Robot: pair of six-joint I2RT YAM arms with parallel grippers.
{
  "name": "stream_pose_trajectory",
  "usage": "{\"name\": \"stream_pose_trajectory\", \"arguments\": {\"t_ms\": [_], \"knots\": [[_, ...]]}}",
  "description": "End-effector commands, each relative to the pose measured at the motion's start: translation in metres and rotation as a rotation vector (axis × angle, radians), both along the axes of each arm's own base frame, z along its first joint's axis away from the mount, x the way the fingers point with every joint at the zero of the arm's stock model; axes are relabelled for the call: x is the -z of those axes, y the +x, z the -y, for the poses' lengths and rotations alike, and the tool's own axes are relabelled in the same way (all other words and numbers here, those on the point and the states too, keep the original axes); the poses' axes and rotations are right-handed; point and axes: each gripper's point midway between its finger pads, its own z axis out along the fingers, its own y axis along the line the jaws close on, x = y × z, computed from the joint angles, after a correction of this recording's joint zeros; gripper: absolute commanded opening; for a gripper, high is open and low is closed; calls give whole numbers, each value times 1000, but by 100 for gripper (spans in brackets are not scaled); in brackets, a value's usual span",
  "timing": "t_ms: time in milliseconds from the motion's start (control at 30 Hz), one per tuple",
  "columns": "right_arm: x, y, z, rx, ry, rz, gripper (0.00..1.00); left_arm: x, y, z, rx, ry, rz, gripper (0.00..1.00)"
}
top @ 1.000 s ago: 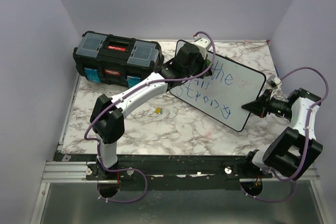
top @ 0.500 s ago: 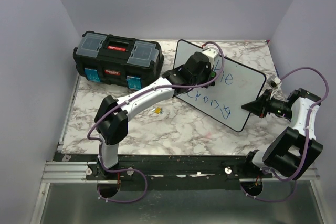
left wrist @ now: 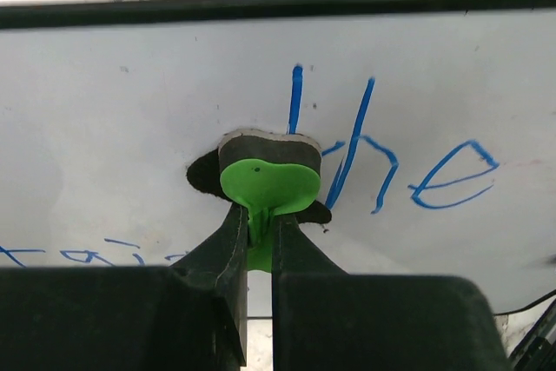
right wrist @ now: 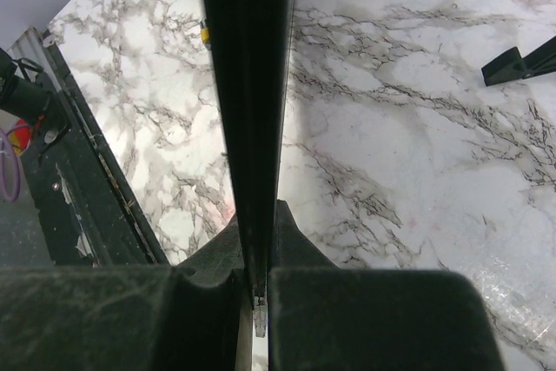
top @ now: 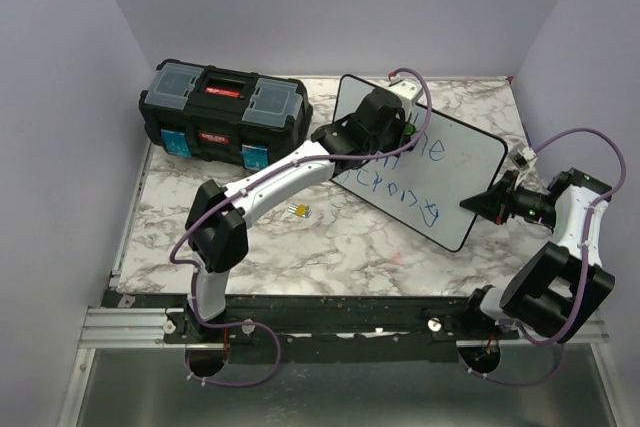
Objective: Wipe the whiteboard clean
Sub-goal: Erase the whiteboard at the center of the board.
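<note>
Whiteboard (top: pixel 462 175): where is it being held? (A)

Over the right half of the table (top: pixel 330 247), set askew, with its blue lettering (left wrist: pixel 382 171) being shown upward. Whether it is resting on the marble cannot be told. (B)

What is being done at the near end? (A)

The near right edge of the whiteboard is being pinched by the right gripper (top: pixel 478 204). The jaws are being pressed tight on the black rim, which is being seen edge-on between the fingers (right wrist: pixel 217 258) in the right wrist view. A small yellow object (top: pixel 298 210) is being seen on the marble near the lower left edge. (B)

And farther in? (A)

The left gripper (top: pixel 400 134) is being reached across the writing. Its jaws are being squeezed narrow on the green tab of an eraser (left wrist: pixel 265 175), and the eraser's dark pad is being pressed flat on the white face, touching the first strokes of "the". (B)

And at the back? (A)

A black toolbox (top: pixel 222 112) is being seen at the far left, apart from the whiteboard. (B)
</note>
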Motion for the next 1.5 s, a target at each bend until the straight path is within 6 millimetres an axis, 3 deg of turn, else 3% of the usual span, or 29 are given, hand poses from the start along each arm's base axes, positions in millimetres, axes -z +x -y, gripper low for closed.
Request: {"name": "stream_pose_trajectory", "arguments": {"t_ms": [0, 100, 200, 500, 600, 700, 967, 1133, 1400, 1467], "knots": [[-10, 0, -6, -19, -4, 80, 1, 36, -17, 0, 54, 15, -72, 0], [-10, 0, -7, -18, -3, 78, 1, 50, -26, -1, 63, 28, -98, 0], [-10, 0, -7, -19, -2, 78, 1, 52, -26, -2, 60, 38, -94, 0], [-10, -1, -7, -19, -4, 78, 1, -10, 5, 15, 49, 0, 6, 0], [-10, -1, -7, -19, -5, 81, 1, -17, 6, 22, 62, -14, 5, 0], [-10, -1, -7, -19, -6, 80, 1, -9, 1, 23, 70, -15, -17, 0], [-10, -1, -7, -19, -4, 80, 1, 38, -32, 13, 99, 10, -81, 0], [-10, 0, -7, -20, -2, 80, 1, 46, -36, 10, 102, 22, -87, 0], [-10, -1, -7, -18, -3, 80, 1, -15, -6, 21, 103, -12, 19, 0], [-10, -1, -6, -18, -4, 80, 1, -22, -3, 24, 107, -17, 28, 0]]}}
